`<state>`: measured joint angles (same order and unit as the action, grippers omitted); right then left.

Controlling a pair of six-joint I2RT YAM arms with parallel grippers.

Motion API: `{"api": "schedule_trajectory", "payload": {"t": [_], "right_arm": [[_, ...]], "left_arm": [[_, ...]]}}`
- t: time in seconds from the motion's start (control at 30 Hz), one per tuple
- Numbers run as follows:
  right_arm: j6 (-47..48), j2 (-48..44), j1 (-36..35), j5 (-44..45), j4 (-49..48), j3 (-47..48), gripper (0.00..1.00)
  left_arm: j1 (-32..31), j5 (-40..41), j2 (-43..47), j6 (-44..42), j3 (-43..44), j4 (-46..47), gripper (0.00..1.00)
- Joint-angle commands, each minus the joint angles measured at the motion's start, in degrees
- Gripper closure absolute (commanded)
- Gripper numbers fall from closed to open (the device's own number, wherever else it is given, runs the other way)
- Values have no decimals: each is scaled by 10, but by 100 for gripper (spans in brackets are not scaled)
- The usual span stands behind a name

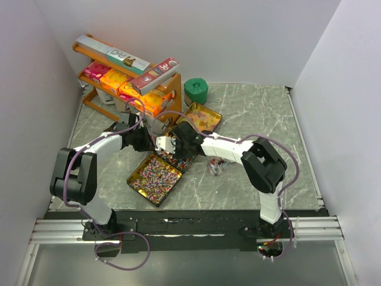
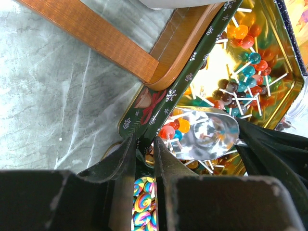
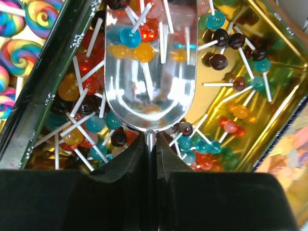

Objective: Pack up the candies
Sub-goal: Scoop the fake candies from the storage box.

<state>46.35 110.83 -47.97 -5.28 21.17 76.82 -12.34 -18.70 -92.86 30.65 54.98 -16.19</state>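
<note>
Wrist views only — right claw (image 3: 150, 140) tight on scoop (image 3: 150, 72) handle, left claw (image 2: 143, 143) tight on tin (image 2: 190, 77) rim.

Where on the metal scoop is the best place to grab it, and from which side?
Grip the metal scoop by its thin handle, coming from behind along the handle's line. Its bowl is wide, rounded and slick, and lies among the lollipops. Only the handle fits between narrow fingers. The right gripper holds it this way.

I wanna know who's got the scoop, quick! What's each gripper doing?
Left gripper: jaws narrow around the rim of the green tin; whether it grips, cannot tell.
Right gripper: shut on the handle of the metal scoop.
</note>
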Motion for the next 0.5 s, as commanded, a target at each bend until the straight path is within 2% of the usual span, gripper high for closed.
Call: {"api": "schedule_trajectory", "payload": {"t": [0.0,0.4,0.47], "right_arm": [[-57,41,6,-108,54,11,100],[-128,24,74,-237,17,11,100],[-130,19,75,-236,8,8,100]], "left_arm": [[-5,-9,6,5,0,21,85],[-6,-9,10,2,-1,22,87],[-6,-8,11,4,-2,23,87]]}}
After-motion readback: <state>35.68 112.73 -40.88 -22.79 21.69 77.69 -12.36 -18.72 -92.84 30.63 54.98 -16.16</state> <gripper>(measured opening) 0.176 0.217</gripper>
